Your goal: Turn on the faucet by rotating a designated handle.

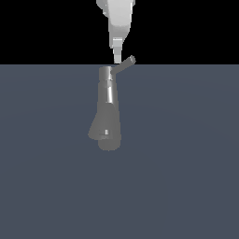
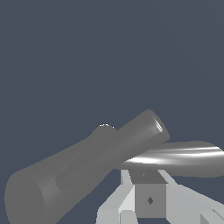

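Note:
In the exterior view the grey metallic faucet lies on the dark floor, its narrow cap at the far end and its body flaring wider toward the near, lumpy end. The handle, a thin grey rod, sticks out from the cap toward the exterior view's right and upward. My white gripper comes down from above, its tip right beside the handle's base at the cap. In the wrist view the faucet and the grey handle fill only the lower half of the frame just beyond my gripper. Its fingers look pressed together with nothing between them.
A flat dark grey-blue floor spreads around the faucet, with black background beyond its far edge. No other objects are visible.

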### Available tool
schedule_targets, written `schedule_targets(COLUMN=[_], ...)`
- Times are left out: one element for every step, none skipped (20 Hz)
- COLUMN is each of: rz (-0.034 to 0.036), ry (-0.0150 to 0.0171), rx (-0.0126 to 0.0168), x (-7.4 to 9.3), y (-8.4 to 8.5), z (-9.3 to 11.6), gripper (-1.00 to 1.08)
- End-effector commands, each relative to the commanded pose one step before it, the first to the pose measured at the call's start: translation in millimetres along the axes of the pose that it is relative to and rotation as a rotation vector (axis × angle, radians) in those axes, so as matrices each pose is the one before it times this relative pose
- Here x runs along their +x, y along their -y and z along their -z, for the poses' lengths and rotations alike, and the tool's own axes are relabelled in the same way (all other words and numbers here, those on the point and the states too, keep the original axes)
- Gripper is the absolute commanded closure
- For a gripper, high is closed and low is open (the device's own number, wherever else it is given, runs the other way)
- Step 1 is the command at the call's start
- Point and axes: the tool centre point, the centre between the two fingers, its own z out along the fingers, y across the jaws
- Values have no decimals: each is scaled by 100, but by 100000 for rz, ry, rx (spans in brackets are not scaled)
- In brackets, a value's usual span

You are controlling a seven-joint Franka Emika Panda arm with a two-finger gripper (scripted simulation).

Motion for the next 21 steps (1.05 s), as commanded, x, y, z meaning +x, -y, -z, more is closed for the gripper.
schedule_targets(rz=[-1108, -129, -129, -137, -129, -129, -129, -129, -119, -129, -129, -119, -129, -119, -129, -119, -119, -119, -119, -128, 0], ry=[2, -6, -5, -6, -5, -5, -4, -4, -3, -3, -3, -3, -2, -2, -2, -1, -1, 0, 0, 1, 0], rx=[-9, -11, -11, -12, -11, -11, -11, -11, -11, -12, -12, -11, -12, -11, -12, -12, -12, -12, -12, -14, 0], x=[1324, 328, 325, 328, 321, 319, 317, 315, 309, 312, 310, 304, 307, 300, 304, 297, 295, 294, 292, 295, 0], y=[744, 212, 210, 209, 207, 206, 204, 203, 202, 200, 199, 198, 197, 196, 195, 194, 193, 192, 191, 190, 0], z=[-579, -101, -100, -100, -98, -98, -97, -96, -95, -95, -95, -94, -93, -92, -92, -91, -91, -90, -89, -89, 0], gripper=[108, 108, 108, 108, 108, 108, 108, 108, 108, 108, 108, 108, 108, 108, 108, 108, 108, 108, 108, 108, 108])
